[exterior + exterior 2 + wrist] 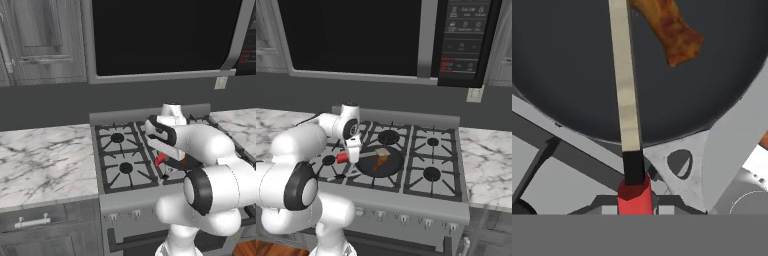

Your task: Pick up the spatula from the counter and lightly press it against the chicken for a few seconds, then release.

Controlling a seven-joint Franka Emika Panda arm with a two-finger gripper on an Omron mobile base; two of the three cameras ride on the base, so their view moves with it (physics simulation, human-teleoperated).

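Observation:
The spatula [626,95] has a red handle [634,196], a short black neck and a long pale metal shaft. It reaches out over the dark frying pan [572,65]. My gripper [352,155] is shut on the red handle [342,158] at the pan's left rim. The browned chicken piece [673,31] lies in the pan just right of the shaft. From the right base view the spatula's blade [381,152] sits over the upper end of the chicken [378,165]; whether they touch I cannot tell. The red handle [160,159] also peeks out below my wrist.
The pan [393,167] rests on the front middle burner of a gas stove [431,174] with black grates. Marble counters [45,160] flank the stove on both sides. A microwave [461,40] hangs above, over a dark backsplash. My own arm hides the stove's right half in the left base view.

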